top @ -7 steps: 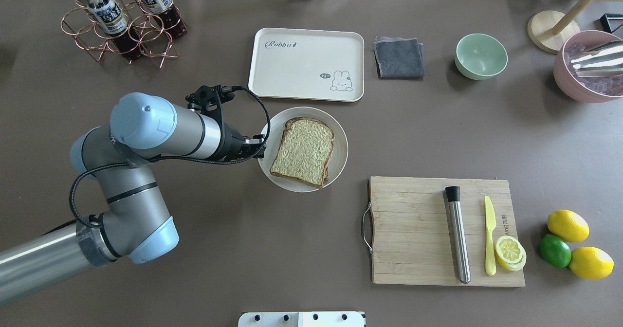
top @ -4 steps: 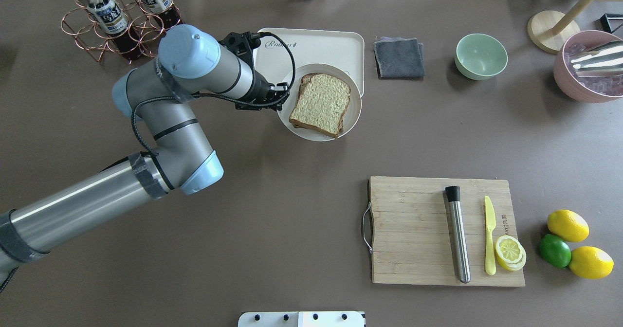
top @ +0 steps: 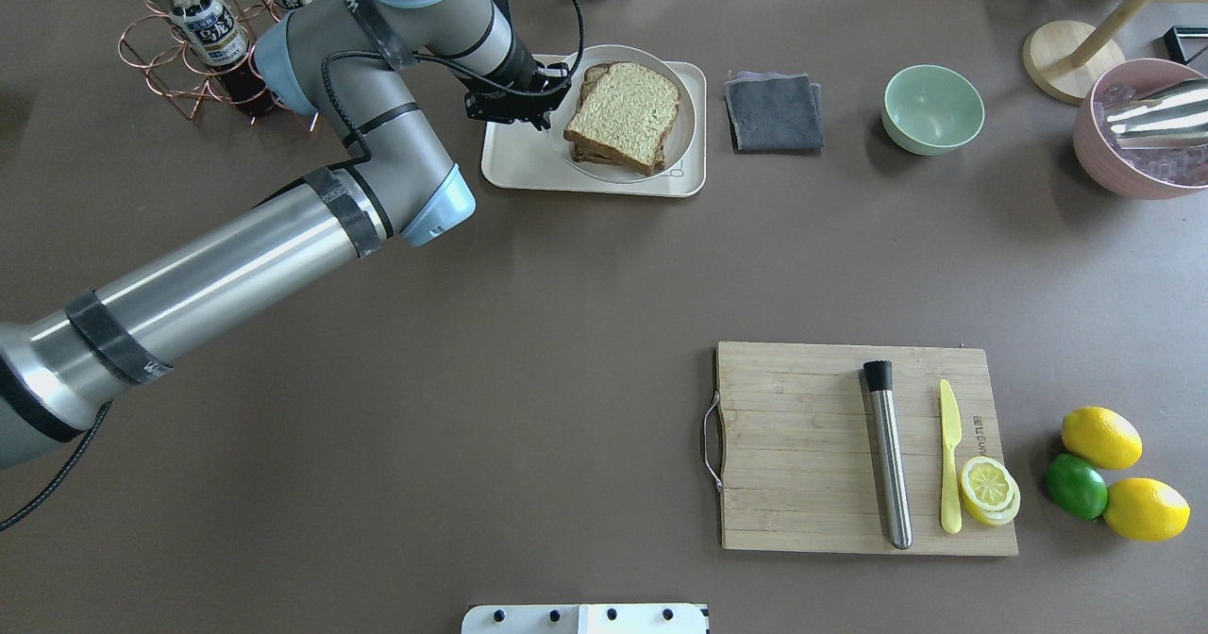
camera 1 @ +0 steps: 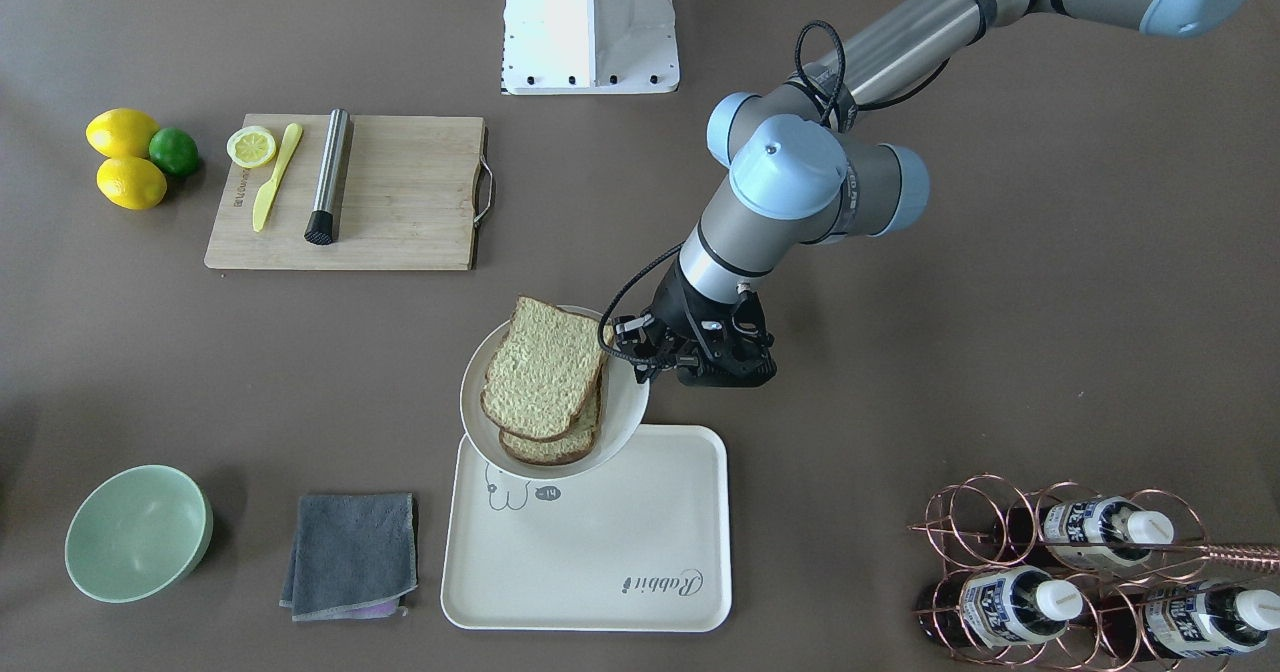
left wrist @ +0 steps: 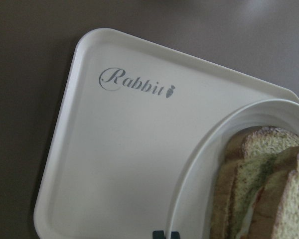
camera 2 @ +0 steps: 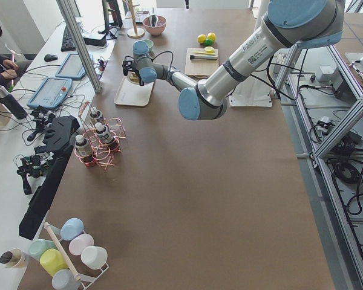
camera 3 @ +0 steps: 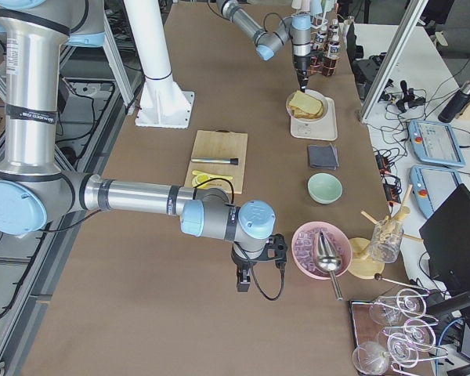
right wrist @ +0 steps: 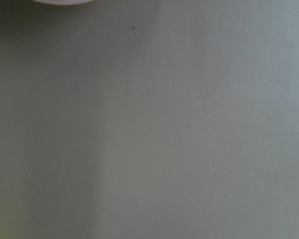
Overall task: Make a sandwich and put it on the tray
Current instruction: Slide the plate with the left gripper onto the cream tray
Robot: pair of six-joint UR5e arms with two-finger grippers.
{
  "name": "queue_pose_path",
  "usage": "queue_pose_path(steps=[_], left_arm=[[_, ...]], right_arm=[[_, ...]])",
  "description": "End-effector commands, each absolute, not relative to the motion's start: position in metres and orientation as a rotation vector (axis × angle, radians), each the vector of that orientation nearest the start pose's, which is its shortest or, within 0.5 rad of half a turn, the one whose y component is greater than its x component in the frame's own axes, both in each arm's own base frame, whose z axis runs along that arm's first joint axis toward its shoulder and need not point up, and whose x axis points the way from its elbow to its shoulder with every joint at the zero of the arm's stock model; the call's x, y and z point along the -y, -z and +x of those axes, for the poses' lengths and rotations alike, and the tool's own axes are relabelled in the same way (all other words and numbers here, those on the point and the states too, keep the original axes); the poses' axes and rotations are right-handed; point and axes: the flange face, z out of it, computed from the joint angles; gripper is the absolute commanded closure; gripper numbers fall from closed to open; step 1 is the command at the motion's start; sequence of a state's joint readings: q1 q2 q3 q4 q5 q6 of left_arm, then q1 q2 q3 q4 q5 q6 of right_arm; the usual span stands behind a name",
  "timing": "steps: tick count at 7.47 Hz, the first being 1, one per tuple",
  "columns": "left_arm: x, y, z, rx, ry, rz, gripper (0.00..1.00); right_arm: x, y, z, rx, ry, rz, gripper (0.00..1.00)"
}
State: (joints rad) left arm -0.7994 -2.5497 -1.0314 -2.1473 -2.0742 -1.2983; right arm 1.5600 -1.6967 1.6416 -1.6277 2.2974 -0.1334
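Overhead exterior: left fingers point(top: 553, 96) clamp rim of the plate point(top: 686, 134).

By the table's far edge, a little left of its middle, the left gripper point(top: 555, 98) pinches the rim of a white plate point(top: 683, 120). The plate carries the sandwich point(top: 623, 113) and overlaps the right part of the tray point(top: 514, 158) — whether it touches the tray is unclear. A cutting board point(top: 802, 445) lies toward the near right corner.
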Motion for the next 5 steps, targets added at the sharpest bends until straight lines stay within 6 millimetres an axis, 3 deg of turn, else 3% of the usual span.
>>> queue_pose_path(steps=[1,2,5], left_arm=[[0.703,-0.237,0.525,-1.036,0.229,0.112,1.0],[0.712,-0.251,0.531,-1.034,0.231,0.118,1.0],[0.699,-0.25,0.551,-1.04,0.208,0.117,1.0]], right_arm=[[0.429,-0.692,0.062,0.732,0.097,-0.065,0.0],[0.43,-0.693,0.062,0.732,0.099,-0.063,0.0],[0.432,-0.69,0.062,0.732,0.102,-0.057,0.0]])
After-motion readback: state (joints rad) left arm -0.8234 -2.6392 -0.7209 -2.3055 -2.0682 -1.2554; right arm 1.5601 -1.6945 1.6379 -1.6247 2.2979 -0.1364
